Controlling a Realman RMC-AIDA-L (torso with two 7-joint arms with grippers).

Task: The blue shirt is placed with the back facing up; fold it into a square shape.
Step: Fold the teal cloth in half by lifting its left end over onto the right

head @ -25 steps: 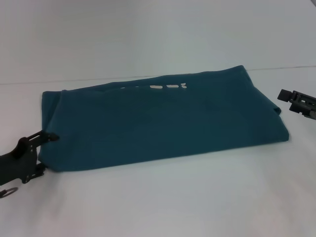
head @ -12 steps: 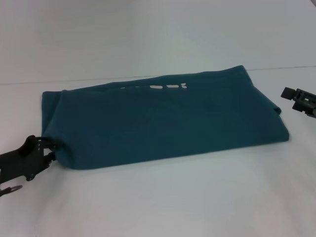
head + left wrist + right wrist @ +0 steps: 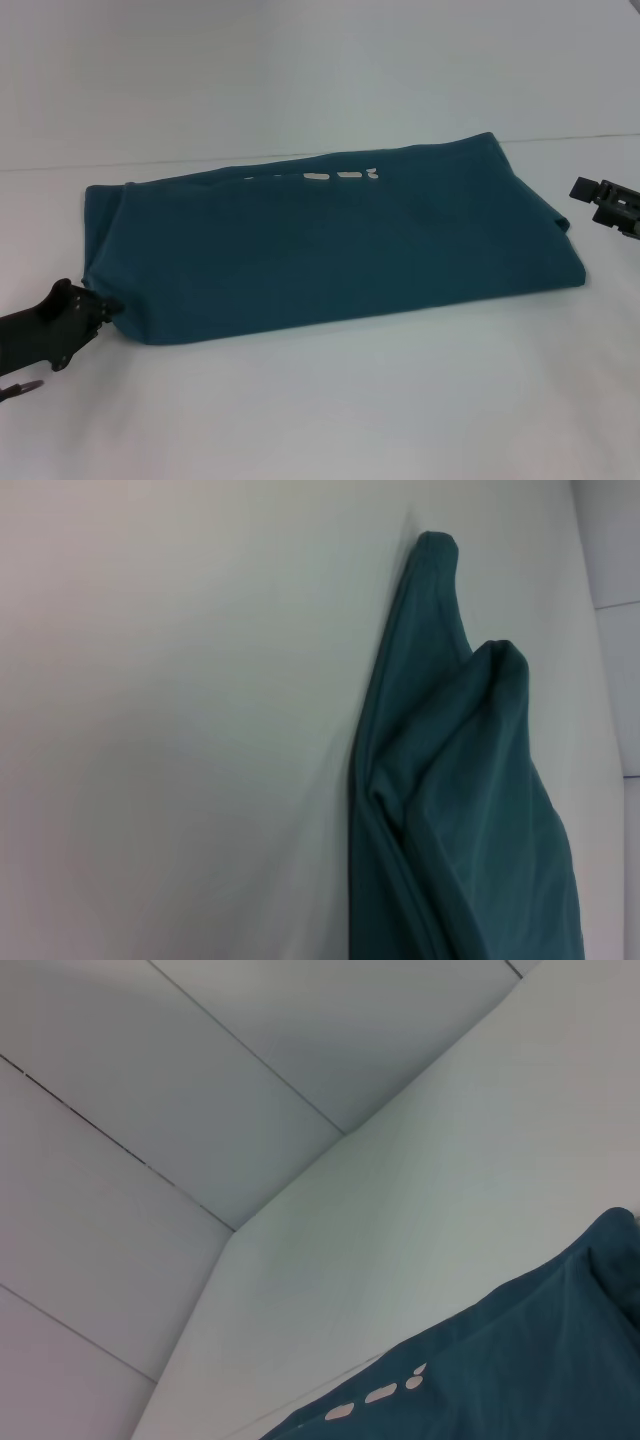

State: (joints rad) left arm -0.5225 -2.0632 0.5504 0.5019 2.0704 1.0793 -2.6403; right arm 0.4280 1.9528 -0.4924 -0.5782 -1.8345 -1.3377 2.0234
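Observation:
The blue shirt (image 3: pixel 330 250) lies on the white table, folded into a long band running left to right. A strip of white lettering (image 3: pixel 340 177) peeks out along its far edge. My left gripper (image 3: pixel 103 308) is at the shirt's near left corner, its fingers closed together on the cloth edge. The left wrist view shows bunched folds of the shirt (image 3: pixel 470 810), without any fingers in it. My right gripper (image 3: pixel 585 190) hovers just off the shirt's right end, apart from the cloth. The right wrist view shows the shirt's edge (image 3: pixel 500 1380) and the lettering (image 3: pixel 380 1395).
The white table (image 3: pixel 350 400) stretches in front of and behind the shirt. A seam line (image 3: pixel 580 137) runs across its far part. Pale panelled walls (image 3: pixel 150 1080) rise behind the table's far edge.
My left gripper's fingers, spread around the shirt's near left corner a second ago, have closed together on it. The corner has pulled in slightly. My right gripper has barely moved.

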